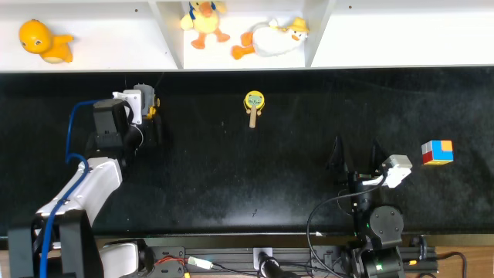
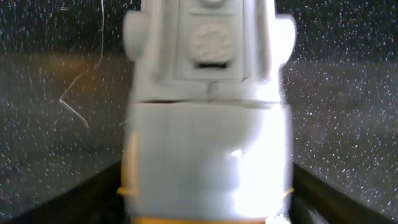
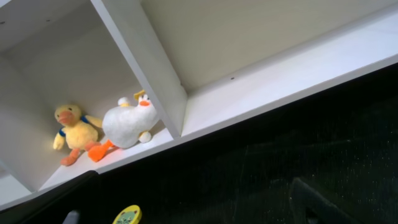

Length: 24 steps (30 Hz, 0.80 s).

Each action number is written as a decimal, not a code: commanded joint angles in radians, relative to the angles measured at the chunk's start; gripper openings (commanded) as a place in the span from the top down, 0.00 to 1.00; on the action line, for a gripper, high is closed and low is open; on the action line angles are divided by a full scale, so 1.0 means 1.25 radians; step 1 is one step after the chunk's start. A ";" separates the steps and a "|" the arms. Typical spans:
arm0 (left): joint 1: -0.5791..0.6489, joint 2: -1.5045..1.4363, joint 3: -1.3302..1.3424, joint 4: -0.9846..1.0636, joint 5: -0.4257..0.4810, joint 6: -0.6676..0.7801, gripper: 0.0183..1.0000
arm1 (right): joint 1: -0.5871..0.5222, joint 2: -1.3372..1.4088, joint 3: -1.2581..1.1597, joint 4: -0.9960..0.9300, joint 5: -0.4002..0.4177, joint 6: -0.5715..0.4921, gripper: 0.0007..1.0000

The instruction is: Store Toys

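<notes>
White robot toy sits clamped in left gripper

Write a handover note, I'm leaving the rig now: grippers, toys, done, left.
Left gripper: shut on a grey toy, before the left cubby.
Right gripper: open, empty, at the right of the table.
Orange duck in the left cubby; yellow duck and white duck in the middle cubby.
Done: three ducks shelved.
Left: grey toy, then rattle and cube, both on the table.
</notes>
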<state>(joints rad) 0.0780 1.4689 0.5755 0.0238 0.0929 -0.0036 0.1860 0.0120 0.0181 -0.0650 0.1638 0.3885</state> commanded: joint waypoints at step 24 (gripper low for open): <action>-0.005 -0.267 0.070 -0.230 -0.004 -0.005 0.73 | 0.007 -0.006 -0.011 0.004 0.005 0.000 0.01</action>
<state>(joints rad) 0.0780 1.2171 0.6243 -0.2485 0.0891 -0.0013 0.1860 0.0120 0.0181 -0.0647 0.1642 0.3885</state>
